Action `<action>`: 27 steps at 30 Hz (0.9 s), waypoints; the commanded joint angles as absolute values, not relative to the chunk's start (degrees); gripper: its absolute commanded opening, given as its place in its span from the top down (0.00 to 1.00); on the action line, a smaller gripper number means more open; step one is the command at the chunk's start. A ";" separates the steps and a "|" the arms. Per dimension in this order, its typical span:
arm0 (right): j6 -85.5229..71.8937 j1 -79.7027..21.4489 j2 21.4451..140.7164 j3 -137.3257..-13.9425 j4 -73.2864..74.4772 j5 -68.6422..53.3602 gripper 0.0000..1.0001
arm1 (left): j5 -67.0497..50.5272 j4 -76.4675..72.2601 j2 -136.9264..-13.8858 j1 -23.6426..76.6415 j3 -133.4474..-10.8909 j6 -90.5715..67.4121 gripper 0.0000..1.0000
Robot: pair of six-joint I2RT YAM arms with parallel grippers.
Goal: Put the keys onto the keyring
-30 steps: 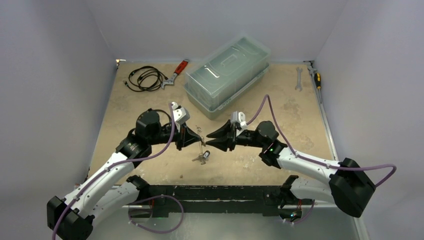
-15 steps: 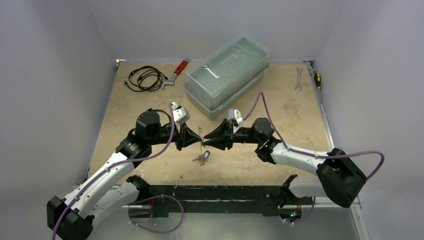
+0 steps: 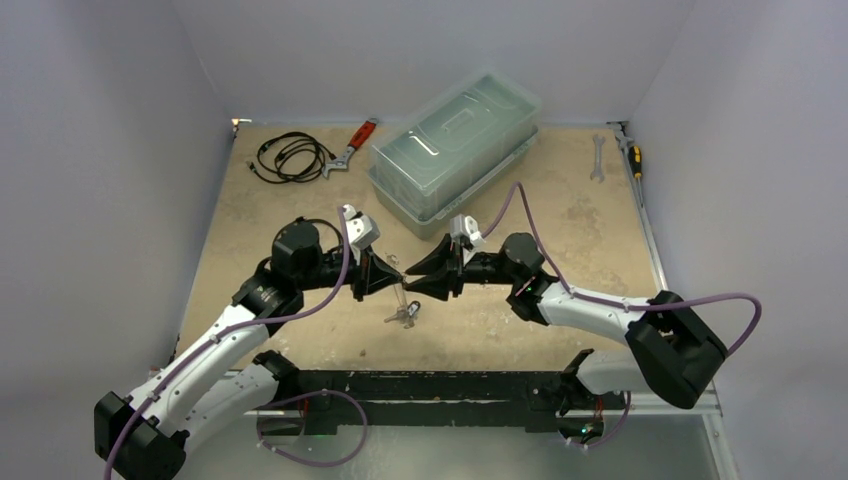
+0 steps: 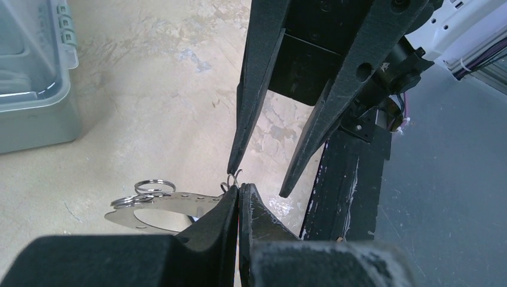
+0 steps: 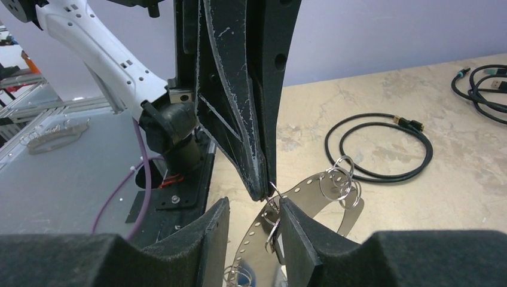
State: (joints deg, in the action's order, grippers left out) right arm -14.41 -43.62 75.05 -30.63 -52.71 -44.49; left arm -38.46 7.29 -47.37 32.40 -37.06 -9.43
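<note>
the left gripper's (image 4: 239,194) jaws were pressed shut, pinching a small ring at the middle of the keyring (image 5: 308,185), where a bit of thin wire poked out past the tips. the right gripper's (image 5: 254,209) jaws stood partly open with nothing gripped, their tips either side of that pinch point.

both met in the air just in front of the plastic box (image 3: 455,140), on its near side. the keys (image 3: 403,316) dangled below them, close above the table (image 3: 560,230). the keyring's long axis ran out to both sides of the left tips and across the right opening. we judged the right arm best placed to close on the band beside that grip.

we could not tell whether any key was threaded. the small rings (image 5: 341,179) overlapped, and the right fingers (image 5: 305,245) cut off the keyring's lower part.
</note>
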 commanded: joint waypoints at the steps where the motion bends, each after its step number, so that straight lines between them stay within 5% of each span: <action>1: -14.48 -42.73 74.09 -31.48 -56.21 -42.30 0.59 | -40.03 3.85 -46.76 32.82 -37.09 -9.58 1.00; 27: -25.76 -39.55 82.47 -31.53 -71.87 -55.61 0.58 | -39.94 3.87 -46.58 33.09 -37.09 -9.58 1.00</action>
State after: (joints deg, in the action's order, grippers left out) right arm -23.66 -39.64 81.67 -28.49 -67.29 -53.78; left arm -38.63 6.96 -47.37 32.77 -36.84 -9.43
